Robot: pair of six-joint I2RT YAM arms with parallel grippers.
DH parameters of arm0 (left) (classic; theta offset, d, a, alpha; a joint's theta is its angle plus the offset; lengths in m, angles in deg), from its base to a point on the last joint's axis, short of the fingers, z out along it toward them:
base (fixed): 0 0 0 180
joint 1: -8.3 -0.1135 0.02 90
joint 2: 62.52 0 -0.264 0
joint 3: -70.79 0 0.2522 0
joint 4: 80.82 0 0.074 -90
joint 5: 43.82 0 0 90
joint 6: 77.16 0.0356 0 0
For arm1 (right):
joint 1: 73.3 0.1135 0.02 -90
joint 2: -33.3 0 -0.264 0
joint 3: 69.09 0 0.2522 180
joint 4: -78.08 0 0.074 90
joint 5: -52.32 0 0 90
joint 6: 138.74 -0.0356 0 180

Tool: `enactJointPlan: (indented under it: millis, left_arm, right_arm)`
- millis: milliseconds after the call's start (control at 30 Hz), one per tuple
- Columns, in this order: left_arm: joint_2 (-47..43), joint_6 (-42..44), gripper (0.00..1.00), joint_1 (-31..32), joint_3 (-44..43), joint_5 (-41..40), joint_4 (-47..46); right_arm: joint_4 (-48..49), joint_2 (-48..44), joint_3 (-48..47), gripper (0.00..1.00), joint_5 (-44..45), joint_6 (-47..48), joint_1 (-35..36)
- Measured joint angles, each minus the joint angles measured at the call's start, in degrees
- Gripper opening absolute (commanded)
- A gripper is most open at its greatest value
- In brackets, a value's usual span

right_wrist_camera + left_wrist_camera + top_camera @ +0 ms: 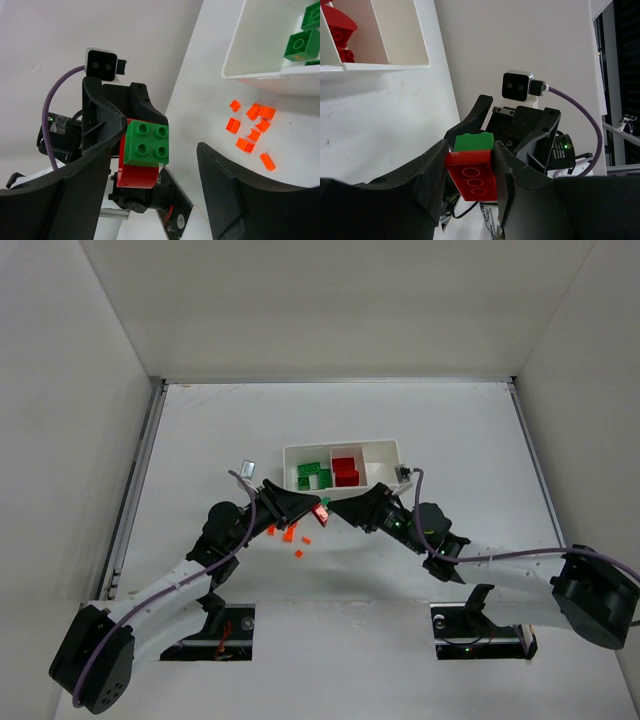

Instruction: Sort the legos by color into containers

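The tray (395,66) — cropped at the top edge.

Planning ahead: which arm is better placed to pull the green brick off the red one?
Right: its open gripper brackets the small green plastic brick, while the left gripper is busy clamping the red plastic brick.
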Motion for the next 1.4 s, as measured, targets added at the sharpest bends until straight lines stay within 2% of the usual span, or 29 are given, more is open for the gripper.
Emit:
enactJointPlan:
  millis: [167,433,533,767,1000,1400]
  left_arm:
    - [-0.20,0.00,0.13,0.00,0.17,0.02,-0.07]
    - [-0.52,0.00,0.13,0.00,0.57,0.02,-0.20]
    - [-0.59,-0.02,0.13,0.00,0.79,0.02,-0.28]
    - [-0.61,-0.02,0.13,0.00,0.83,0.00,-0.28]
    - [-0.72,-0.07,0.13,-0.13,0.83,0.00,-0.55]
    - [-2.95,-0.48,0.14,-1.51,1.49,1.27,-0.33]
  right_arm:
    - [3.54,1.55,0.02,0.60,-0.83,-1.88,-0.28]
    - [7.67,3.82,0.02,0.64,-2.21,-3.85,-1.07]
    - [7.76,5.33,0.02,0.63,-2.60,-4.48,-1.07]
    - [9.03,6.43,0.00,0.42,-3.52,-5.55,-1.07]
    - [9.75,6.97,0.00,0.29,-4.20,-6.95,-1.84]
    - [9.97,5.29,0.20,0.29,-9.92,-7.32,-8.15]
